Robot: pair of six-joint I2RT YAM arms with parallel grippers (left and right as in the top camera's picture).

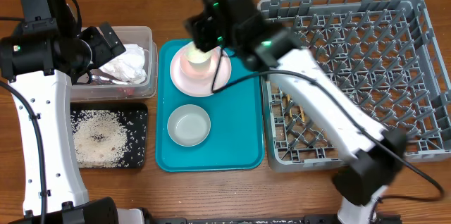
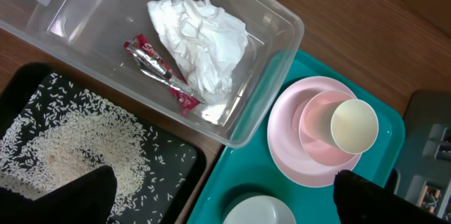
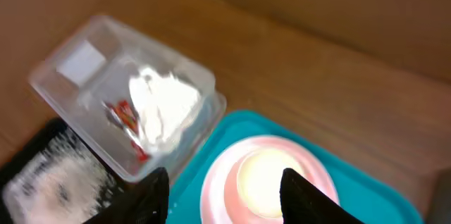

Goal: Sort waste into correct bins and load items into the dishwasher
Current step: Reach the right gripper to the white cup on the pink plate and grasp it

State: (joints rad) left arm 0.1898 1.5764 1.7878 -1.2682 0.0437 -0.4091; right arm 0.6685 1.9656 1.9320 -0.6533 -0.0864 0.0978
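Observation:
The crumpled white napkin (image 1: 130, 62) (image 2: 201, 41) and the red wrapper (image 2: 158, 69) lie in the clear tub (image 1: 141, 34). Rice (image 1: 99, 139) is spread in the black tray (image 1: 137, 115). The pink plate (image 1: 222, 76) (image 2: 282, 132) on the teal tray carries a pale pink bowl (image 2: 317, 136) with the white cup (image 2: 354, 125) (image 3: 271, 175) in it. A whitish bowl (image 1: 189, 125) sits in front of the plate. My right gripper (image 1: 211, 13) (image 3: 229, 196) hangs open above the cup. My left gripper (image 1: 109, 41) (image 2: 225, 199) is open and empty by the tub.
The teal tray (image 1: 239, 146) lies between the bins and the grey dish rack (image 1: 416, 13). Thin tan chopsticks (image 1: 299, 118) lie in the rack's front left part. My right arm crosses over the rack's left side.

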